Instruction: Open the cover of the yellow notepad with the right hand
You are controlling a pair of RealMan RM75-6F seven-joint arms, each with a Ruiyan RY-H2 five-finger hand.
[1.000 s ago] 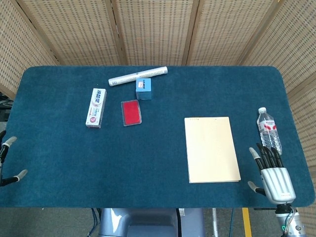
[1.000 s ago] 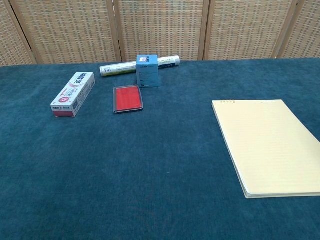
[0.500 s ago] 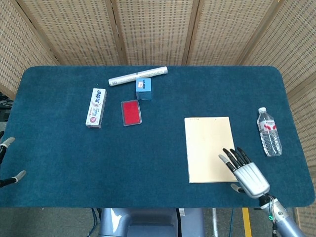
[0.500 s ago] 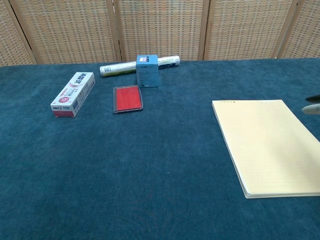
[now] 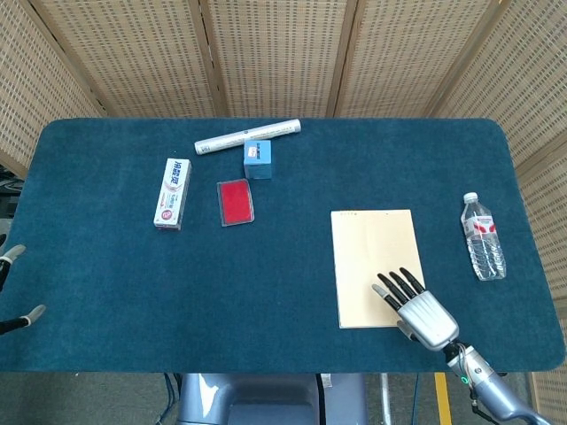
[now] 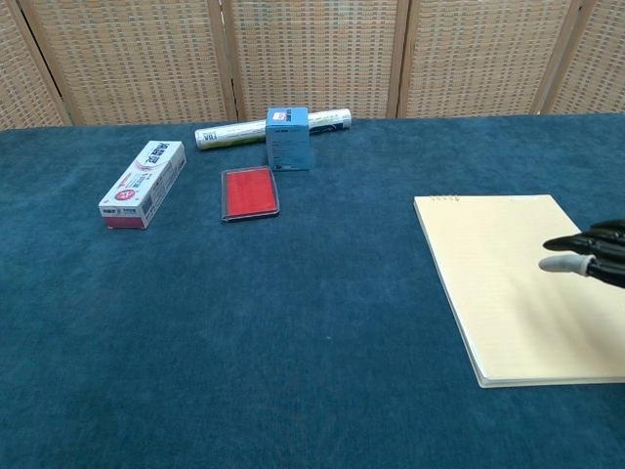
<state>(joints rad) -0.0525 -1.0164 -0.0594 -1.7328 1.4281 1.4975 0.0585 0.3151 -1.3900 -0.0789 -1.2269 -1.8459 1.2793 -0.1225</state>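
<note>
We see the yellow notepad (image 5: 378,266) lying closed, lower right of the head view. Right hand (image 5: 415,305) over its bottom right corner, fingers spread, holding nothing. Left hand (image 5: 12,290) at left edge, fingers apart.

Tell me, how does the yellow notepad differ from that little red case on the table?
The yellow notepad is much larger than the red case. The notepad is pale yellow and looks like paper; the case is bright red with a clear rim. The right hand hovers over the notepad; a blue box is near the case. Both lie flat and closed.
</note>
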